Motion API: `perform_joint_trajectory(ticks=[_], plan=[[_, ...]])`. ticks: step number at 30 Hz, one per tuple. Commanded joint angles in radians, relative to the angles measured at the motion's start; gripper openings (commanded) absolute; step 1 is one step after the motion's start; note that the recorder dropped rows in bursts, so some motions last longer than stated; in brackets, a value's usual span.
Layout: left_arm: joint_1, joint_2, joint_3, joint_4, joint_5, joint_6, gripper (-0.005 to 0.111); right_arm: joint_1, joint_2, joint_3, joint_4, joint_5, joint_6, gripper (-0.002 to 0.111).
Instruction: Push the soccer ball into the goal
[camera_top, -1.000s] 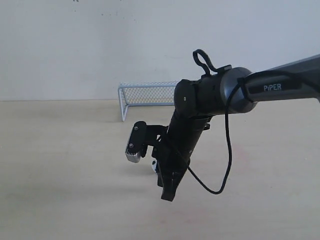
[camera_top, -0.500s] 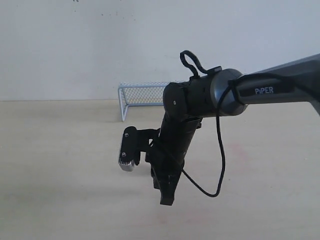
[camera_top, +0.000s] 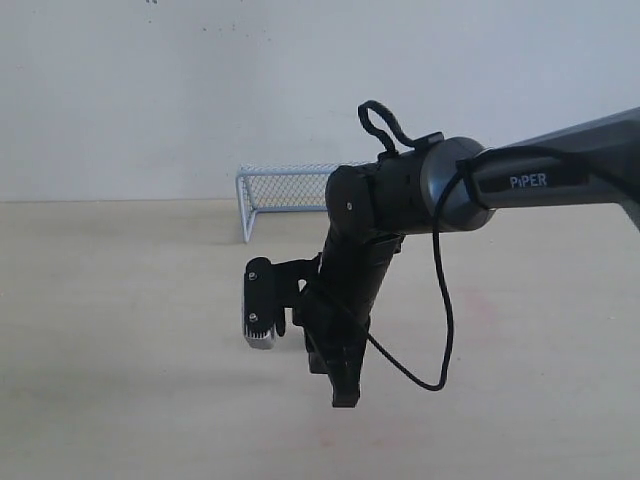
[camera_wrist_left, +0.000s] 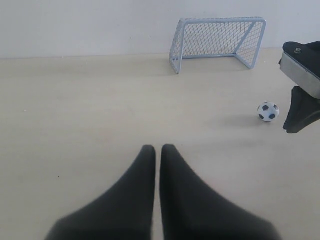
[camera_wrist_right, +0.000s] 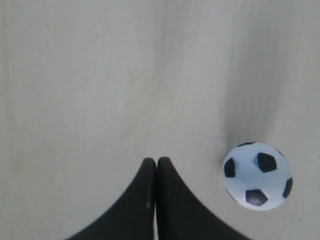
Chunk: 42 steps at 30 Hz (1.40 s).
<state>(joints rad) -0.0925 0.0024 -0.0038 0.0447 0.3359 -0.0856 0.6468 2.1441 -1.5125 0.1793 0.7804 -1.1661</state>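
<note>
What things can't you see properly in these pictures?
Left wrist view: the picture edge cuts off the right arm beside the soccer ball.
Exterior view: that arm hides the ball completely and covers one end of the goal.
Right wrist view: the goal is out of frame.

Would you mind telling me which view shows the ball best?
The right wrist view: the ball is close, large and whole. The left wrist view shows it small, short of the goal. In the exterior view the right arm hides it.
</note>
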Motion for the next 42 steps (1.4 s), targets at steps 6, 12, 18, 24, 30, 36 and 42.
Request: perform_joint_trajectory(ticks=[6,12,18,24,30,36,42], plan=[[0.004,-0.002,0.004,-0.003,-0.007,0.002,0.004,-0.008,0.039,-0.038,-0.528,-0.555,0.324,0.000],[0.004,-0.002,0.004,-0.003,-0.007,0.002,0.004,0.016,-0.097,-0.036,-0.703,-0.367,0.705,0.000],[0.004,-0.002,0.004,-0.003,-0.007,0.002,0.004,0.012,-0.118,-0.034,-0.711,-0.103,0.715,0.000],[0.004,-0.002,0.004,-0.003,-0.007,0.002,0.004,0.013,-0.120,-0.034,-0.668,0.076,0.777,0.000],[0.004,-0.002,0.004,-0.003,-0.007,0.002,0.004,0.024,-0.158,0.105,-0.657,0.084,0.794,0.000],[0.004,-0.002,0.004,-0.003,-0.007,0.002,0.004,0.028,-0.260,0.264,-0.657,0.081,0.859,0.000],[0.004,-0.002,0.004,-0.003,-0.007,0.002,0.004,0.051,-0.431,0.371,-0.618,0.076,0.910,0.000]])
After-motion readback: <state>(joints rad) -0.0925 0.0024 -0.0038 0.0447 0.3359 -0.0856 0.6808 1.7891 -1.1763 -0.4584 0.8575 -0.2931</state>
